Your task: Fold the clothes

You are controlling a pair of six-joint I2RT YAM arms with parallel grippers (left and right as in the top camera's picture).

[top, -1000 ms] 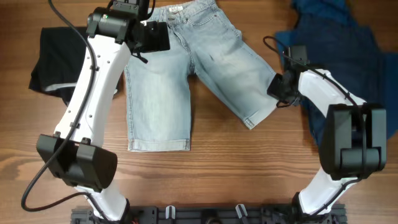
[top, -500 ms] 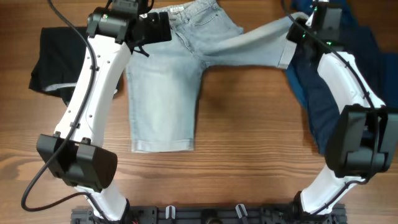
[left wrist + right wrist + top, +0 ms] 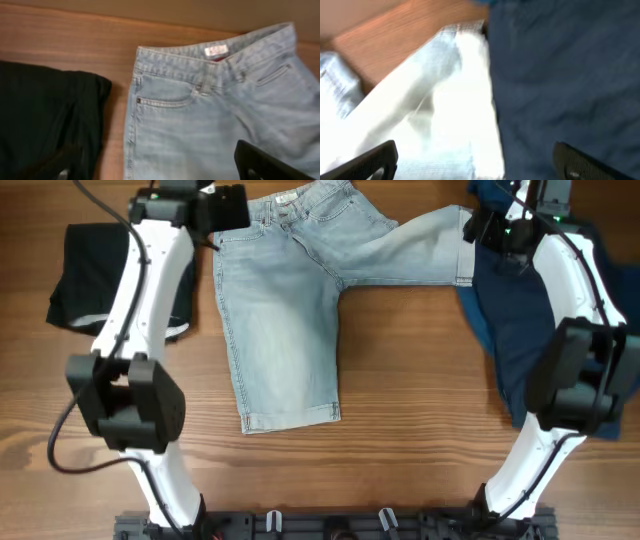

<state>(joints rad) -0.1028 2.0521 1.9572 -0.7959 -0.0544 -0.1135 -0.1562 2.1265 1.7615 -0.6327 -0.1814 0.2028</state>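
From overhead, grip the shorts (image 3: 285, 330) spread on the surface (image 3: 400, 430) between the open left gripper (image 3: 222, 225) and open right gripper (image 3: 480, 230): waistband corner by one, sideways leg's hem by the other. From left wrist, avoid the black garment (image 3: 45, 125) leftward. From right wrist, pinch only pale denim, not the dark blue garment (image 3: 570, 65) rightward.

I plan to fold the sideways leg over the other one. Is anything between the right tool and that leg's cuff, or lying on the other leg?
Nothing visible. The right tool, open, sits right above the cuff beside the blue garment; the other leg lies bare.
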